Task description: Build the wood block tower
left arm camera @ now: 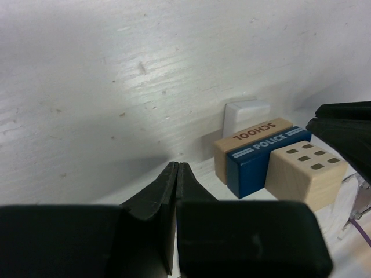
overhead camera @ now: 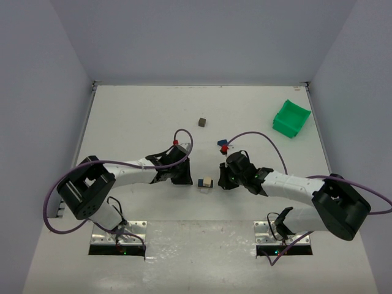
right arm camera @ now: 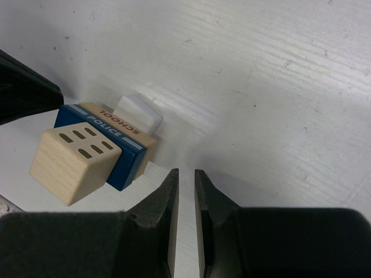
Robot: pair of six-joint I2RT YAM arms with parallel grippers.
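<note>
Top view: the wood block tower point(overhead camera: 205, 184) is already stacked up on the table point(overhead camera: 135, 116) between my two wrists. The left gripper point(overhead camera: 182, 173) sits at its 9 o'clock and the right gripper point(overhead camera: 225, 177) at its 3 o'clock. Both are near, neither touching.

Left pincer: tips pressed together, empty. Right pincer: all but together, a thin slit between the tips, nothing in it.

Step in hand, as I judge it: no block to lift to start the stack, which is already built up.

Looks: the tan SCHOOL block point(left arm camera: 255, 136) and blue POLICE block point(left arm camera: 261, 159) lie stacked, blue on tan. The pale windowed block is on top of the blue one, and a small white block point(left arm camera: 246, 113) is beneath the tan. Whether the windowed one rests flat I cannot tell.

Loose stock, from the tower: a dark block point(overhead camera: 201, 122) at 12 o'clock, a blue piece point(overhead camera: 221, 142) at 1 o'clock, and the green bin point(overhead camera: 291, 118) toward 2, well apart.
</note>
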